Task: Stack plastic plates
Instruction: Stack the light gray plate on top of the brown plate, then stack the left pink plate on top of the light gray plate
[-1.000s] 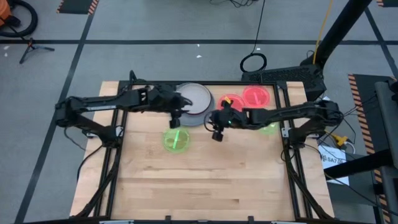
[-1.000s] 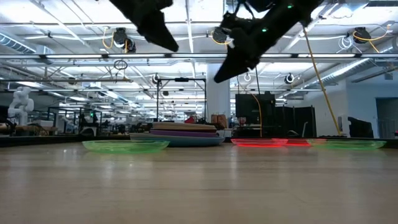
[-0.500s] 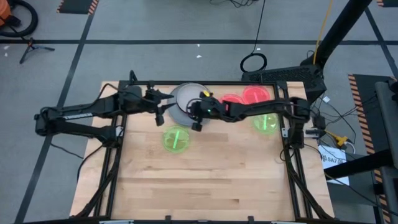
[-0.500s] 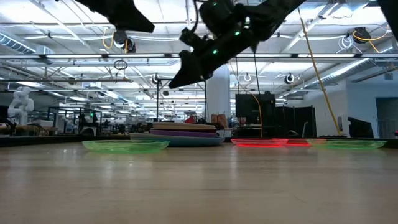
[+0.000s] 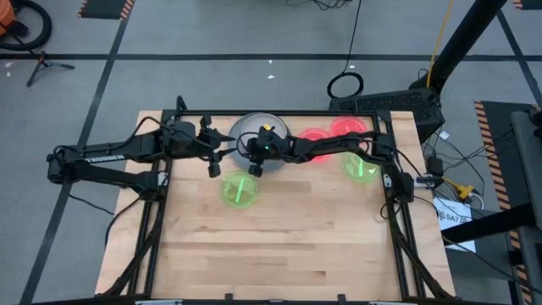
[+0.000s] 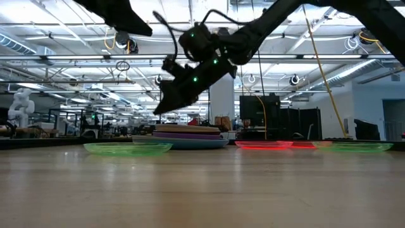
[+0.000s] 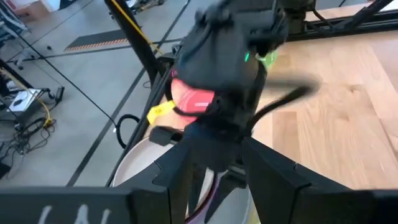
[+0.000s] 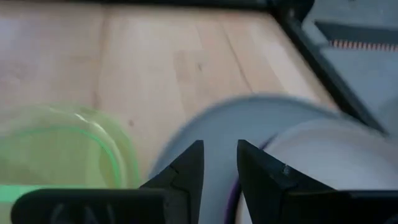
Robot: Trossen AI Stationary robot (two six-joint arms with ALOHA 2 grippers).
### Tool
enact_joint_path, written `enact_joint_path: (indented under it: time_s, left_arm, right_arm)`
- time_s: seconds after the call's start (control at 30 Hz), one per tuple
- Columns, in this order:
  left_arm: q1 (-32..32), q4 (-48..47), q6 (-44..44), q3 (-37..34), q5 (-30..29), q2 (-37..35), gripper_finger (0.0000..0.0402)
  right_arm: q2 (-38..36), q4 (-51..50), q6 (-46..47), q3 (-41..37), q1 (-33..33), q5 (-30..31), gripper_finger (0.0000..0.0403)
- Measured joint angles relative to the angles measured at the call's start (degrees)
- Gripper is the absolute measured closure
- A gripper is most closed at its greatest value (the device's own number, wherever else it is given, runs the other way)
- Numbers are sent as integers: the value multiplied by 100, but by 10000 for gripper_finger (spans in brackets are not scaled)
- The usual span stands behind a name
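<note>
A stack of plates (image 5: 258,134) stands at the table's far middle, a pale grey plate on top, purple below it and a large grey-blue one at the bottom (image 6: 188,136). A green plate (image 5: 240,189) lies nearer, by itself. Two pink-red plates (image 5: 334,132) and another green plate (image 5: 362,167) lie to the right. My right gripper (image 5: 256,167) (image 6: 161,107) (image 8: 219,168) hangs open above the stack's near-left edge, holding nothing. My left gripper (image 5: 212,168) (image 7: 217,171) is open, left of the stack, and faces the right gripper.
The black table frame (image 5: 385,182) runs along both sides, where the arm bases stand. Bare wood (image 5: 279,246) takes up the near half of the table. Beyond the far edge lie a cable loop (image 5: 345,85) and the grey floor.
My right gripper has swung toward the table's left, from beside the pink-red plates to above the stack's near-left edge, and has come lower. My left gripper has drawn back from the stack toward the table's left. The plates have kept their places.
</note>
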Motion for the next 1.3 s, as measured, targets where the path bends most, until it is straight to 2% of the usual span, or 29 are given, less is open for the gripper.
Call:
enact_joint_path:
  time_s: [0.37,0.67,0.83,1.03,1.3]
  left_arm:
    - [-33,-27,36,0,0,2,254]
    - [-32,-111,32,2,-40,2,254]
    - [-17,-333,37,2,-177,2,254]
    - [-17,-397,32,2,-214,2,254]
    - [-4,-466,58,4,-270,3,254]
  right_arm:
    - [255,-122,401,-4,-270,17,314]
    - [-42,-405,565,-8,-156,4,314]
    - [-562,-1272,659,-4,-38,-4,314]
    - [-1268,-3021,726,-4,41,-4,314]
    - [-1803,-5141,1674,-4,45,-10,314]
